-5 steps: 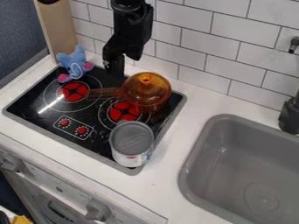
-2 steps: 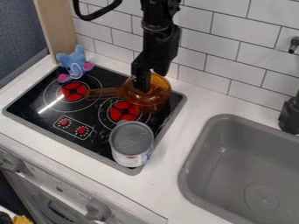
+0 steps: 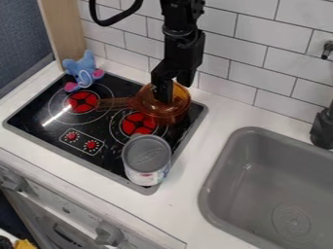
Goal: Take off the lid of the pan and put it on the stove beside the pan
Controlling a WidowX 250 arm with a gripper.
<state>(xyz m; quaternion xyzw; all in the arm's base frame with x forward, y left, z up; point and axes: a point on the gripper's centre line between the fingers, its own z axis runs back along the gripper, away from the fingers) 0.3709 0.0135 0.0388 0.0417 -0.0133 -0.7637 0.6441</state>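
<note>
cam view: my gripper is down at the lid, cant tell if wide, narrow or gripping. lid's on the orange pan, pan's on the stove. can near pan, blue plush at stove's edge.

"Class of place?"
"Play kitchen, one. Item: black cooktop, red burners. Item: grey sink, set in a white countertop. Item: white tile backsplash."
"Fittings and wares?"
"Control knob, on the front panel. Amber saucepan, handled, upon the cooktop."
</note>
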